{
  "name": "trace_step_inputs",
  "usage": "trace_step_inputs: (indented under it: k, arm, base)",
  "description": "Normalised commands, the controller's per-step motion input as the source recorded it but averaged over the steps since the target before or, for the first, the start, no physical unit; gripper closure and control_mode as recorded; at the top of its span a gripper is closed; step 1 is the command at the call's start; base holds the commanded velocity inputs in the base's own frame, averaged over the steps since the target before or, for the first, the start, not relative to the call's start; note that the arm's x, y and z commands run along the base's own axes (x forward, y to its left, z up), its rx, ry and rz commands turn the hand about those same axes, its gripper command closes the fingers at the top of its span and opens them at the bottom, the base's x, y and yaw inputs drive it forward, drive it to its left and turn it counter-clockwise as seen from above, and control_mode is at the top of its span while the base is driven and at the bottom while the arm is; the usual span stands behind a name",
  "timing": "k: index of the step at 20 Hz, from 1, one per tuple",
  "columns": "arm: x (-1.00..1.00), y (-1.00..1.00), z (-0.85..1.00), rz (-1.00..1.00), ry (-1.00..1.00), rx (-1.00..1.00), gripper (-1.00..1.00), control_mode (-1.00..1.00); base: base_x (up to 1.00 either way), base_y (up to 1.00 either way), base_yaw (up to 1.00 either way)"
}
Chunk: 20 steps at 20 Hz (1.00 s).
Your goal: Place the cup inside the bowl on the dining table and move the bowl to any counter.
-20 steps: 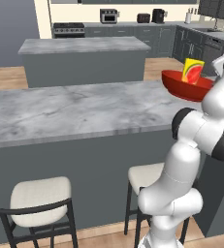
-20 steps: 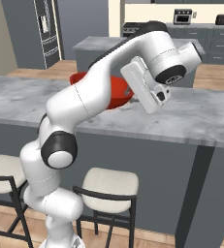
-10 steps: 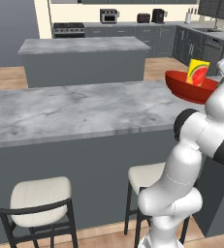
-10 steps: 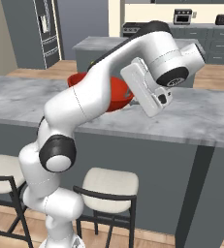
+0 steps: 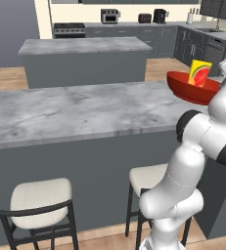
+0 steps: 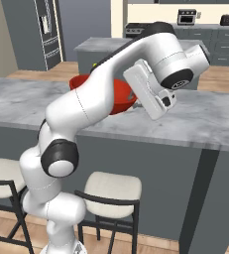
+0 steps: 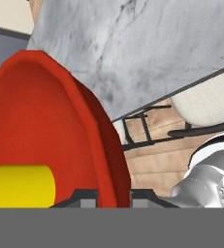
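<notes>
The red bowl (image 5: 192,89) hangs a little above the right end of the dining table (image 5: 75,110), tilted slightly. Inside it stands the yellow cup (image 5: 200,73), red mark facing the camera. My gripper (image 7: 112,196) is shut on the bowl's rim, one finger inside and one outside. The hand view looks along the bowl's wall (image 7: 40,121), with the cup (image 7: 19,186) lying low at the left and the marble top (image 7: 147,43) beyond. From the right base view, my arm hides most of the bowl (image 6: 120,99). The counter (image 5: 85,46) stands behind the table.
Cream-cushioned black stools (image 5: 41,197) (image 6: 111,188) are tucked against the table's near side by my base. Wall cabinets with a stove (image 5: 68,29) and small appliances line the back. A tall fridge (image 6: 46,30) stands at the far left. Wood floor separates table and island.
The bowl with the cup has drifted slightly to the right in the left base view. The grip on the rim is unchanged.
</notes>
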Motion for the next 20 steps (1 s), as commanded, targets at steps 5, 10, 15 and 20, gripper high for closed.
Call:
trace_step_inputs:
  k: [5,10,15,20]
  arm:
    - [0.00,0.00,0.00,0.00,0.00,0.00,1.00,1.00]
    - [0.00,0.00,0.00,0.00,0.00,0.00,1.00,1.00]
    - [0.00,0.00,0.00,0.00,0.00,0.00,1.00,1.00]
    - [0.00,0.00,0.00,0.00,0.00,0.00,1.00,1.00]
  base:
    - [0.18,-0.17,0.00]
    - [0.01,-0.58,0.00]
    - [0.00,-0.85,0.00]
    - [0.00,-0.96,0.00]
